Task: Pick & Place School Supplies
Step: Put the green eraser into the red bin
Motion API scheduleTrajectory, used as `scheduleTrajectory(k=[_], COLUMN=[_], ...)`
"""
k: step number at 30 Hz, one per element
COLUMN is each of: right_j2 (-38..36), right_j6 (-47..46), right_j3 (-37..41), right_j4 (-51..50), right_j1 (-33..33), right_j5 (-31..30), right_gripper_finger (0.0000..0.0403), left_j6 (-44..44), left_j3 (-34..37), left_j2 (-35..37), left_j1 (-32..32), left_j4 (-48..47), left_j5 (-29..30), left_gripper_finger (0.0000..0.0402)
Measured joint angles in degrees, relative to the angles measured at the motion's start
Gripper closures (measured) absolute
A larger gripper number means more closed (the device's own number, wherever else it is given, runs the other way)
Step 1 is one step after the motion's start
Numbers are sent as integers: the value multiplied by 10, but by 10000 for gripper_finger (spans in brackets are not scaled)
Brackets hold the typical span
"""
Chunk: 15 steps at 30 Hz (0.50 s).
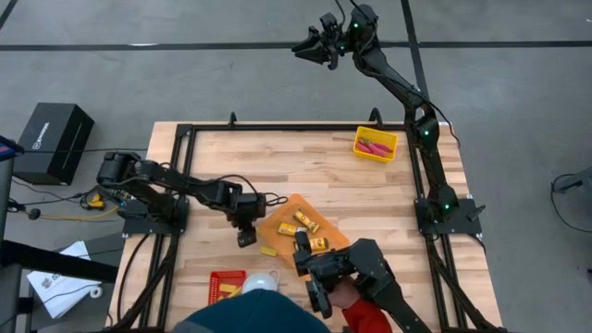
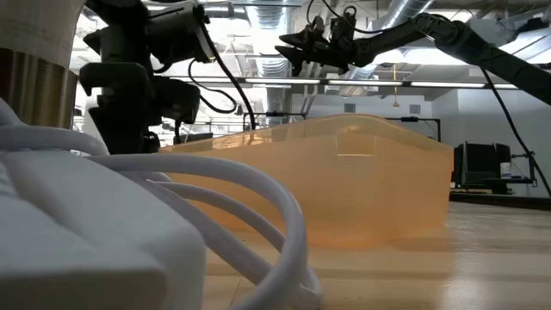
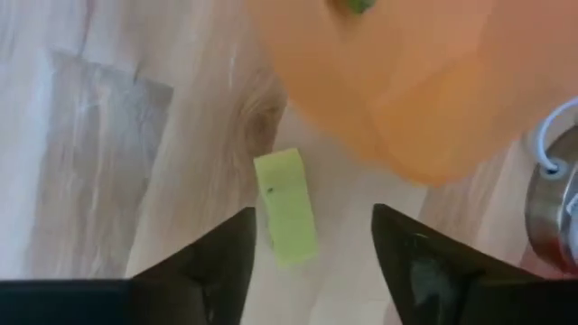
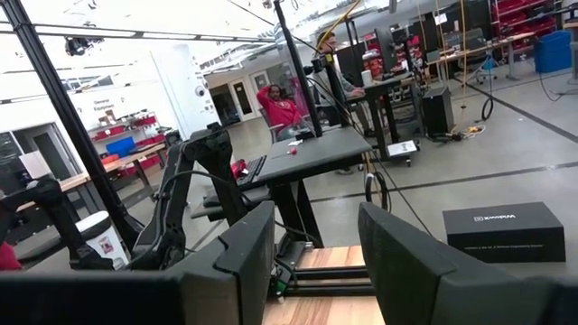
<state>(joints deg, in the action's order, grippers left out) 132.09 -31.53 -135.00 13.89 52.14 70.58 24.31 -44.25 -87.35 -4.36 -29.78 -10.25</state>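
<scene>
My left gripper hangs open just off the orange tray's left corner. In the left wrist view its fingers stand apart above a small yellow block that lies flat on the wood and shows between them, untouched; this block lies near the tray's near-left edge. Three orange-yellow packets lie in the tray. Two red-pink-handled tools lie in the yellow bin. My right gripper is open, raised high beyond the table's far edge.
A person leans over the near edge; a red-sleeved arm holds a dark device beside the tray's near-right side. A red bin with yellow bits and the white dome sit at the near edge. The dome's cord fills the low view's foreground.
</scene>
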Motion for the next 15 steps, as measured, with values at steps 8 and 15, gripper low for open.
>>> scheduleTrajectory(k=[8, 15], right_j2=[0, 0], right_j6=[0, 5], right_j3=[0, 0], right_j4=[-1, -1], right_j1=[0, 3], right_j5=[9, 23], right_gripper_finger=[249, 249], left_j6=[18, 29], left_j3=[-4, -6], left_j2=[-70, -101], left_j1=[-2, -4], left_j4=[23, 60], left_j5=[0, 18], left_gripper_finger=[186, 299])
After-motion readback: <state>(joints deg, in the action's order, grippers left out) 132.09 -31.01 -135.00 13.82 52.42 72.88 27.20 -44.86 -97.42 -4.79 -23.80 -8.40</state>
